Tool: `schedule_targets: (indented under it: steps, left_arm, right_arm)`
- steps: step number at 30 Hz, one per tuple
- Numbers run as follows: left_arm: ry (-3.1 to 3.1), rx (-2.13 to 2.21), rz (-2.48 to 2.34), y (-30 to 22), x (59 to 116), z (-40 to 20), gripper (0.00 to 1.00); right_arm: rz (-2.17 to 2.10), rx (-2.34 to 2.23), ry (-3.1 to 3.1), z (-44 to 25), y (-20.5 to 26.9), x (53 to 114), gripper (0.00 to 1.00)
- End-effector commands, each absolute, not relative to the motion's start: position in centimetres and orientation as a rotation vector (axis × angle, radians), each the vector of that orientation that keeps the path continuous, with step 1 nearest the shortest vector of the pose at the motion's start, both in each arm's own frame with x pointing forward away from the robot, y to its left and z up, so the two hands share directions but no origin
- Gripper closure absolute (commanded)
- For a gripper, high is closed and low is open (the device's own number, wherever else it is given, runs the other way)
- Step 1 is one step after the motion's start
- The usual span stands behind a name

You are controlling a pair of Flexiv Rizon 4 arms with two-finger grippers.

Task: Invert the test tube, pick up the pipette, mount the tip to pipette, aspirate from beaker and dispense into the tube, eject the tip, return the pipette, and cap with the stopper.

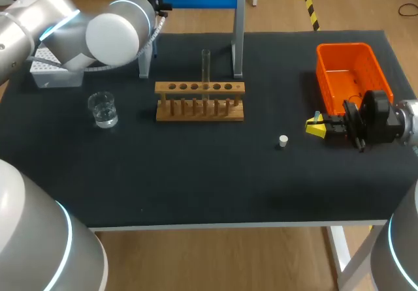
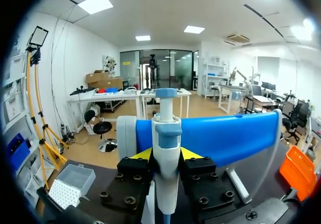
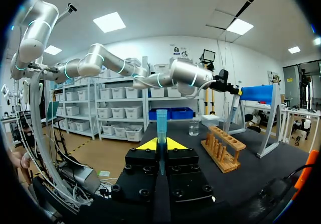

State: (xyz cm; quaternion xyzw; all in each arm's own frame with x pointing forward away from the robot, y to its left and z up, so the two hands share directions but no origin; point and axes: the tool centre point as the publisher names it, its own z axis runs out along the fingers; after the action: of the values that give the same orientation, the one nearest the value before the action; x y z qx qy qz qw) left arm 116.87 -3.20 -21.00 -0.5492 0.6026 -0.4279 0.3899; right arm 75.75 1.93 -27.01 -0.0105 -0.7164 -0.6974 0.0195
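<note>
Left gripper [image 2: 166,154] is clamped on the pipette [image 2: 166,133] back behind the rack [image 1: 200,100], right gripper [image 1: 316,128] off to the rack's right pinches a blue tip [image 3: 161,121], beaker [image 1: 103,109] sits left of the rack, tube [image 1: 206,69] stands upright in it, stopper [image 1: 283,141] lies front-right.

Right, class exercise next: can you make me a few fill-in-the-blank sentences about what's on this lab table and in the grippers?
1. Seen from the head camera, the clear glass beaker stands on the ___ side of the wooden test tube rack.
2. Exactly ___ glass test tube stands in that rack.
3. The right gripper is shut on a slim plastic pipette tip coloured ___.
4. The small white stopper lies nearest the ___ gripper.
Missing words: left; one; blue; right.
</note>
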Motion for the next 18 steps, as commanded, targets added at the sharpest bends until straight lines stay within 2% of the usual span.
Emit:
schedule_targets:
  steps: [1, 18]
  left_arm:
    - [1.525, -1.394, -1.085, -3.2, 116.7, -20.2, 1.00]
    - [1.611, -1.286, -1.087, -4.1, 113.5, -14.5, 1.00]
  right_arm:
    - [-2.163, -0.031, -2.223, -27.0, 1.8, 75.7, 1.00]
    - [-2.163, -0.031, -2.223, -27.0, 1.8, 75.7, 1.00]
